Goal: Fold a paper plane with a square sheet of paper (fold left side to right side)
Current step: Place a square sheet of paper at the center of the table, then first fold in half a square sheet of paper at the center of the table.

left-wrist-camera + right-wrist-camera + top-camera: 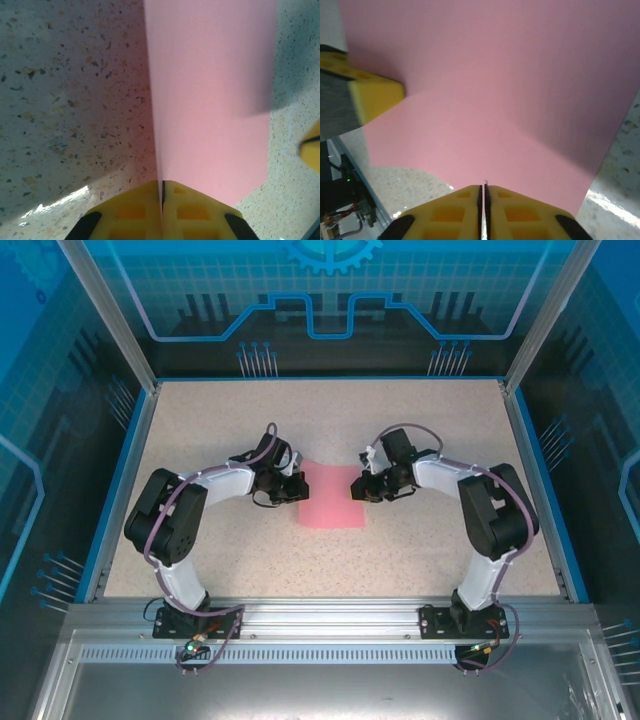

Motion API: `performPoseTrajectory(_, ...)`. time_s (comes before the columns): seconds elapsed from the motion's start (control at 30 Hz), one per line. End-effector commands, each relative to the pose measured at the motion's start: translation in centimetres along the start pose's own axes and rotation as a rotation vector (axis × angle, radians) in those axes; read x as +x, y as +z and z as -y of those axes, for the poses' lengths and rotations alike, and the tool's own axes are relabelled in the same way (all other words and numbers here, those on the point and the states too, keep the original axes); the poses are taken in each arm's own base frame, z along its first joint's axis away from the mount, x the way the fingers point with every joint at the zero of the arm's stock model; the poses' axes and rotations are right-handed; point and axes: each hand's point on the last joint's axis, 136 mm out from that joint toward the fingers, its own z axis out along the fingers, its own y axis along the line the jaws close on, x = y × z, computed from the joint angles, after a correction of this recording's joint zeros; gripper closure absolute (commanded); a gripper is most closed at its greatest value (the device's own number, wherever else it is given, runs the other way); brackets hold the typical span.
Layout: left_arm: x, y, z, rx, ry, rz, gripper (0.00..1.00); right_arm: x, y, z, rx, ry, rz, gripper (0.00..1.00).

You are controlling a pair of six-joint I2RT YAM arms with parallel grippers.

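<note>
You had the square sheet of paper (332,496) near the middle of the bench (400,430), well away from all four edges, pink face up. It sat between the two arms.

Your left gripper (297,487) was at the sheet's left edge. From the left wrist, that gripper (162,186) had its yellow fingers (135,210) pressed together with the edge of the sheet (210,90) running into the seam between them, so it was clamped on the paper. A shadow lay on the bench beside that edge.

Your right gripper (360,485) was at the opposite, right edge. From the right wrist, it (483,189) was also closed, fingers together, with the pink sheet (495,90) lying beyond the fingertips, not pinched between them. The sheet curved upward away from that camera, and a yellow finger of the left gripper (375,97) showed at its far side.
</note>
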Motion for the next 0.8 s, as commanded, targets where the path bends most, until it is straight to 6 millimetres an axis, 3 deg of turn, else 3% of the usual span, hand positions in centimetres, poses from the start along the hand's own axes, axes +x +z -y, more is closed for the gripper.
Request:
performPoseTrajectory(0.0, -0.3, -0.8, 0.7, -0.007, 0.038, 0.005, 0.94, -1.0, 1.3, 1.2, 0.059, 0.011, 0.018, 0.89)
performPoseTrajectory(0.13, -0.5, -1.3, 1.8, 0.035, 0.038, 0.008, 0.89, -0.3, 2.4, 3.2, 0.139, 0.039, -0.023, 0.90)
performPoseTrajectory(0.4, -1.7, -3.1, 7.1, 0.271, 0.031, 0.038, 0.57, 1.7, 3.2, 5.8, 0.233, 0.063, -0.082, 0.90)
performPoseTrajectory(0.57, -1.9, -2.7, 9.8, 0.379, 0.030, 0.021, 0.46, 1.8, 3.5, 5.7, 0.214, 0.070, -0.080, 0.89)
performPoseTrajectory(0.77, -1.8, -0.3, 9.8, 0.380, 0.004, -0.023, 0.45, 1.0, 3.0, 4.3, 0.166, 0.049, -0.041, 0.88)
